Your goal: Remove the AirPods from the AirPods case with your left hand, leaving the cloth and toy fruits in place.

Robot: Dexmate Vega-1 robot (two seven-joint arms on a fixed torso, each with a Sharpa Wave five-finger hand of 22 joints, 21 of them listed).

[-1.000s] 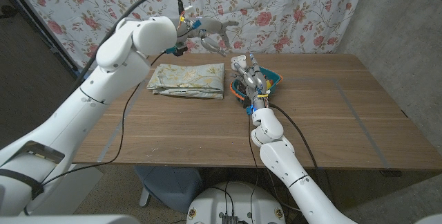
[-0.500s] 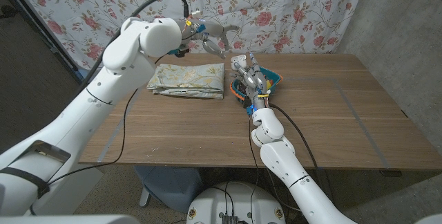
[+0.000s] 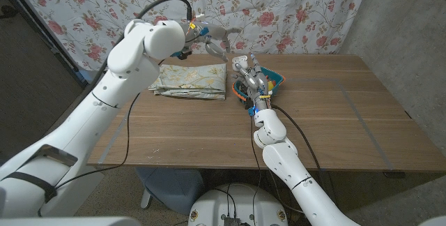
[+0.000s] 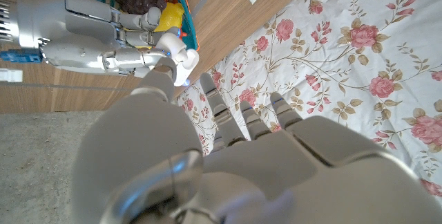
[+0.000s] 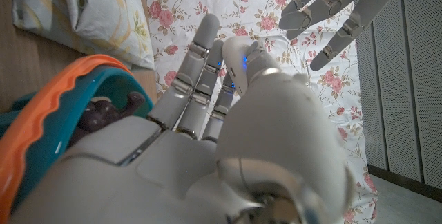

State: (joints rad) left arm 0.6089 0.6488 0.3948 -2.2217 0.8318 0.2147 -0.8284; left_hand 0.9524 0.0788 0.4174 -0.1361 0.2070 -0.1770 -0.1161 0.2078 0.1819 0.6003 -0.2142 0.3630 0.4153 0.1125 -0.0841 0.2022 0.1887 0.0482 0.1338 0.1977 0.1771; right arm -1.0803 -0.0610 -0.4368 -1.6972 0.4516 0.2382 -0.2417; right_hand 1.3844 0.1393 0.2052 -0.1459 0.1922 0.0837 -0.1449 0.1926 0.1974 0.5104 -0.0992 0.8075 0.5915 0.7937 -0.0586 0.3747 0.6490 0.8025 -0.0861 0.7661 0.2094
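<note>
Above the surface, our left hand [image 3: 217, 36] hovers, fingers wide, empty.
Right hand [image 3: 249, 77] holds the AirPods case [image 3: 240, 61] at 12 o'clock; a clumsy reach risks knocking it onto the cloth [image 3: 189, 80].

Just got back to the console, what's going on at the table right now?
The right hand holds a white AirPods case up over the bowl of toy fruits. The left hand hovers above and behind it with fingers spread, holding nothing, apart from the case. The folded cloth lies on the table beside the bowl. Whether the case lid is open is hard to tell.
</note>
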